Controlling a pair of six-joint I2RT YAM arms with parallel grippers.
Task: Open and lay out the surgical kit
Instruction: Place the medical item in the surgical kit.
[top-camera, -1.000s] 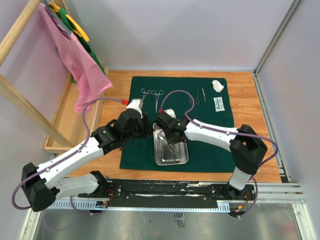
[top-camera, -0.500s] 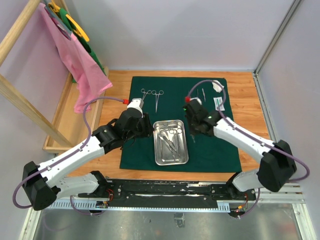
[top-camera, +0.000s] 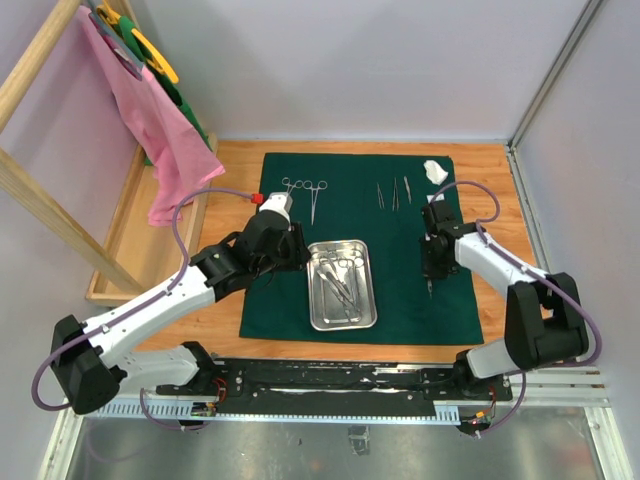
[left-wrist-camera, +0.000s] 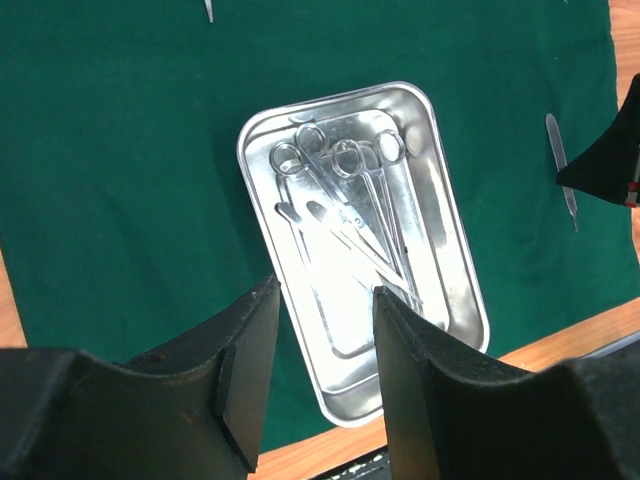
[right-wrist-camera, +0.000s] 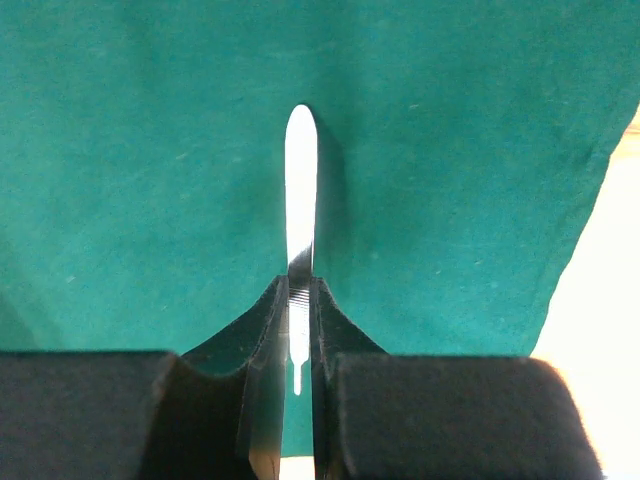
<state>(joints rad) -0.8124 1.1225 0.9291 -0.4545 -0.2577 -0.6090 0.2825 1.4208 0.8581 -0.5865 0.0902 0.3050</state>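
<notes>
The dark green cloth (top-camera: 360, 240) lies spread on the wooden table. On it stands the shiny steel tray (top-camera: 312, 300), which holds several ring-handled instruments (left-wrist-camera: 345, 200). Forceps (top-camera: 305, 190) and tweezers (top-camera: 393, 192) lie along the cloth's far edge, and a white gauze wad (top-camera: 435, 170) sits at its far right corner. My right gripper (right-wrist-camera: 297, 300) is shut on a thin flat steel handle (right-wrist-camera: 300, 180) low over the cloth's right part (top-camera: 431, 285). My left gripper (left-wrist-camera: 325, 300) hangs open and empty by the tray's far left corner. The right wrist hides the small white packet.
A wooden rack with a pink cloth (top-camera: 160, 130) stands at the left, with a low wooden shelf (top-camera: 130, 230) below it. Bare wood (right-wrist-camera: 600, 300) begins just right of the cloth's edge. The arms' base rail (top-camera: 350, 385) runs along the front.
My right arm has swung from the tray out to the cloth's right side, carrying the steel handle. The left arm has shifted only slightly.
</notes>
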